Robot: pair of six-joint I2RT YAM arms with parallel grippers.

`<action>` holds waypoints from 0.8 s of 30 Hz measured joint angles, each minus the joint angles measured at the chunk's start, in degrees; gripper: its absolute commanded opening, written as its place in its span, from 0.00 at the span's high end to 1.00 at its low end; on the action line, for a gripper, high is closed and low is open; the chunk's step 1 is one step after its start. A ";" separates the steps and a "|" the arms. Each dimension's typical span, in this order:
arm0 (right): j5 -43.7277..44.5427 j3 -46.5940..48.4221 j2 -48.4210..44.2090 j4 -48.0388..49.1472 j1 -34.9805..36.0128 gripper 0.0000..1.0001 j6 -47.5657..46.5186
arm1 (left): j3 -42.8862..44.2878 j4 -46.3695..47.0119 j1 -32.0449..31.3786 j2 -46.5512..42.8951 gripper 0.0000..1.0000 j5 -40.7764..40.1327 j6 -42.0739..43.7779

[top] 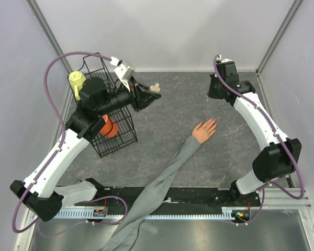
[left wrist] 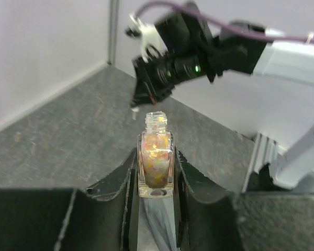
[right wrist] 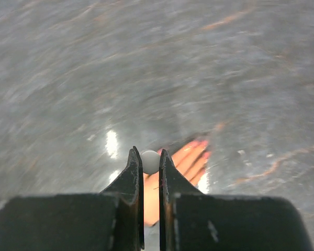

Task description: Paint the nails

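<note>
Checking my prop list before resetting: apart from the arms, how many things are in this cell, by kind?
Wire basket: 1
Polish bottle: 1
White cap: 1
Mannequin hand: 1
Orange item: 1
Yellow item: 1
Total: 6

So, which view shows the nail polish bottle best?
The left wrist view: the nail polish bottle stands centred, uncapped, clamped between the left jaws. The top view shows it only as a pale speck; the right wrist view, nothing.
</note>
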 measured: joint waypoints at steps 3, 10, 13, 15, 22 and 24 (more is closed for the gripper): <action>-1.49 -0.04 -2.51 -0.57 5.35 1.00 -0.63 | -5.05 0.28 0.02 -2.43 0.98 4.76 0.00; -8.09 -4.17 -11.56 -1.79 14.38 1.00 -1.05 | -15.96 1.97 0.00 -12.44 0.98 14.80 0.00; -9.86 -4.17 -14.62 -2.82 17.16 1.00 -1.03 | -19.78 2.99 0.00 -17.53 0.98 16.92 0.02; -11.30 -4.13 -16.39 -3.74 19.63 1.00 -0.83 | -22.32 3.32 0.00 -20.81 0.98 18.34 0.07; -20.31 -0.61 -22.45 -5.44 25.16 1.00 2.62 | -29.77 4.48 0.00 -27.10 0.98 22.45 0.07; -22.45 0.74 -23.91 -4.83 26.77 1.00 3.96 | -31.95 4.50 0.00 -27.93 0.98 22.69 0.07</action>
